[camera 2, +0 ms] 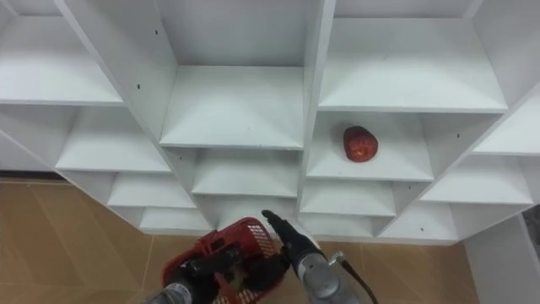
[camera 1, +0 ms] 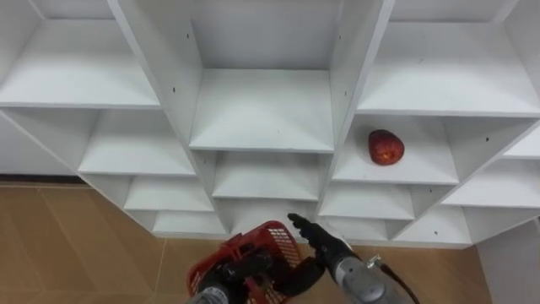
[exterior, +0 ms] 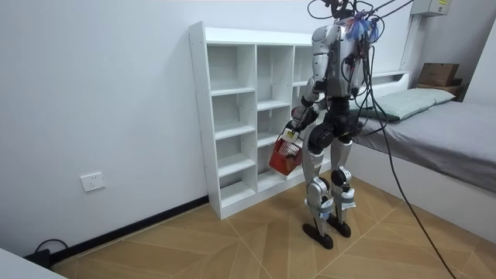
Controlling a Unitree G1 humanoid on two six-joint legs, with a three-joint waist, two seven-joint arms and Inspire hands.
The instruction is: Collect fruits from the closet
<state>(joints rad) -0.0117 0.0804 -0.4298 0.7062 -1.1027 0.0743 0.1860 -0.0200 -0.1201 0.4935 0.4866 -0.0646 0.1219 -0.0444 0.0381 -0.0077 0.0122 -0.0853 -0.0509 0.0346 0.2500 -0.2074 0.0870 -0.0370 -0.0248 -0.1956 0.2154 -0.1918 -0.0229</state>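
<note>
Left eye view, and the fruit is plain to see: a red apple (camera 1: 386, 147) sits alone on a shelf in the right-hand column of the white closet (camera 1: 261, 110), up and off to the right of the right hand's fingertips (camera 1: 295, 221), well apart from them. The right hand (camera 1: 319, 240) reaches forward over the lower shelves, fingers stretched out long and close together, holding nothing. Just left of those fingers, and partly below them, comes the red basket (camera 1: 272, 232), its mesh rim showing beside the right hand. The left hand (camera 1: 234, 270) is at the basket's near side, dark fingers curled round the handle, carrying it low in front of the body. Beyond both hands the closet's compartments fan out, with the wooden floor (camera 1: 76, 245) below on the left.

Over to the room view: the robot stands upright facing the closet, close in, the basket hanging at about hip height between it and the shelves. On the room view's right, behind the robot, lies a bed (exterior: 442, 128) with a grey cover.
</note>
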